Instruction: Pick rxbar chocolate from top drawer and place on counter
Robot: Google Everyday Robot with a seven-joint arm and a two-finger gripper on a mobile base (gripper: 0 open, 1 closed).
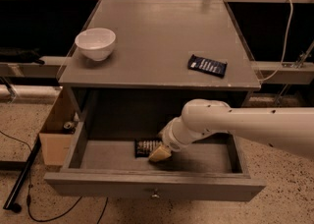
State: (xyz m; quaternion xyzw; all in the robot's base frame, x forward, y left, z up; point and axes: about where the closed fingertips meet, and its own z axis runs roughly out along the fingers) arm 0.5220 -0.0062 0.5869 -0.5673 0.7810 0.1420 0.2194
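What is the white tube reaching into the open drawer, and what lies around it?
The white tube is a robot's arm; the rest of the robot is out of view. The single picture looks down from in front and above. The arm's tip is a pincer, low inside the open top drawer, beside a dark snack bar, the rxbar chocolate. It is not holding the bar. On the counter lie a white bowl and a dark blue bar.
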